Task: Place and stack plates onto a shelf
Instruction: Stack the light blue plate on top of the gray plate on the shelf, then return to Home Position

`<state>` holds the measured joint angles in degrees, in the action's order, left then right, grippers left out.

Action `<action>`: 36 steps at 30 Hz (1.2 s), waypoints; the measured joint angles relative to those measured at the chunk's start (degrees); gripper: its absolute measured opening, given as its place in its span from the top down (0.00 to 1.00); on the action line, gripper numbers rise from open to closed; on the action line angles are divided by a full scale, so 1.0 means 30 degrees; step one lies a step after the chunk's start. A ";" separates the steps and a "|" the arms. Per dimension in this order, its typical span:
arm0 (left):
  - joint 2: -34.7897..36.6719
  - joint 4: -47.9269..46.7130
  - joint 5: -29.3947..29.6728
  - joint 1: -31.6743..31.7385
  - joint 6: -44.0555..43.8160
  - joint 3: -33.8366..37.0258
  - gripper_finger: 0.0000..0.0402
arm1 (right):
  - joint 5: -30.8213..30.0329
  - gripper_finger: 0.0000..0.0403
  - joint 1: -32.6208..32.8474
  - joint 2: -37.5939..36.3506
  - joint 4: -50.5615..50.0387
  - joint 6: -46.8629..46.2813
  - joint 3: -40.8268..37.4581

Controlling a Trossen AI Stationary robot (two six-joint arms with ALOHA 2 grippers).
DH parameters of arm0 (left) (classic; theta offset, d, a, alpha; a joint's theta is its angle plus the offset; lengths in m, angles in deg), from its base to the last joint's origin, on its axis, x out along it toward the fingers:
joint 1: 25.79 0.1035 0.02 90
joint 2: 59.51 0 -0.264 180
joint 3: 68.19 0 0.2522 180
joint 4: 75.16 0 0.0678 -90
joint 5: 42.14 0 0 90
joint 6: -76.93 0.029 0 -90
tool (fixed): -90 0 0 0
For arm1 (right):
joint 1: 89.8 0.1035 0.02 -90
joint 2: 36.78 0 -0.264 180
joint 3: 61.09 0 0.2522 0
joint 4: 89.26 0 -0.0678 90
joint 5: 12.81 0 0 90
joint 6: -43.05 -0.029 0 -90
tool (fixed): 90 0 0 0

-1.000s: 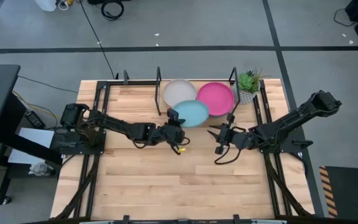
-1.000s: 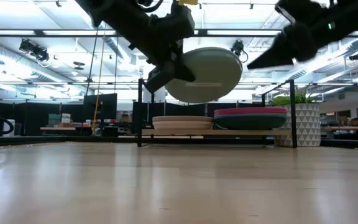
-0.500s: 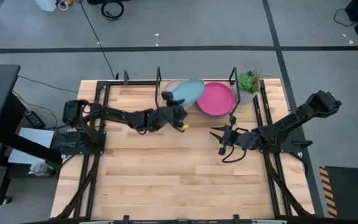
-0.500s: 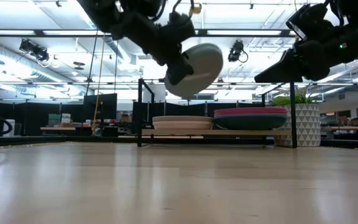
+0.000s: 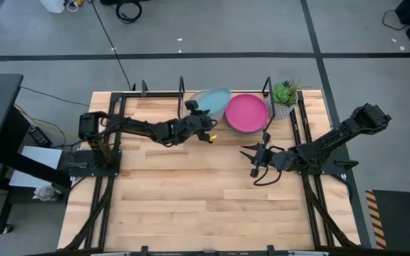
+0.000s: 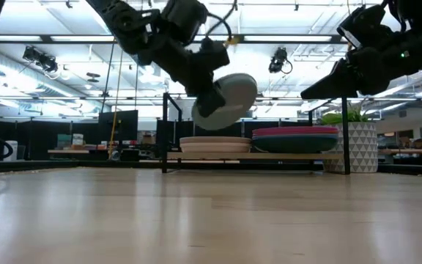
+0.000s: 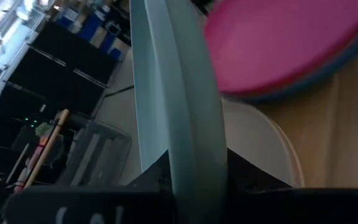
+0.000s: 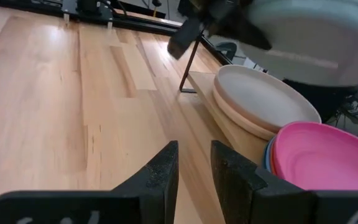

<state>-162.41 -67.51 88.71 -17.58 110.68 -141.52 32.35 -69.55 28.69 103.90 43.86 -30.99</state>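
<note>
The left end effector (image 5: 201, 122), pinching the light teal plate (image 5: 212, 103) by its rim, has carried it toward 12 o'clock over the last second; it now hangs tilted above the cream plate (image 6: 215, 143) on the shelf (image 6: 165, 132). Lowering seems next. At 6 o'clock from the magenta plate (image 5: 246, 112), the right end effector (image 5: 251, 161) waits, slightly spread.
</note>
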 joint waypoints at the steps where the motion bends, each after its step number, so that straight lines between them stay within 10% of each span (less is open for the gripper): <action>1: -0.0142 -0.0161 -0.0013 0.0000 0.0147 0.0000 0.85 | 0.0077 0.75 0.0000 0.0000 -0.0041 -0.0161 0.0000; 14: -0.0922 -0.0645 0.0151 0.0820 0.0850 -0.0007 0.69 | 0.0973 0.75 0.0000 0.0000 -0.0322 -0.0408 0.0000; 22: -0.0261 -0.2785 -0.5149 0.0920 -0.2524 -0.0408 0.50 | 0.0973 0.75 0.0000 0.0007 -0.0708 -0.0434 0.0000; 36: 0.0512 -0.3418 -1.1974 0.2180 -0.5617 -0.0415 0.53 | 0.0981 0.75 0.0000 0.0007 -0.1560 -0.1226 0.0000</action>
<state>-160.87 -77.76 52.79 -11.04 93.83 -142.77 35.30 -69.55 28.71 99.22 40.19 -30.99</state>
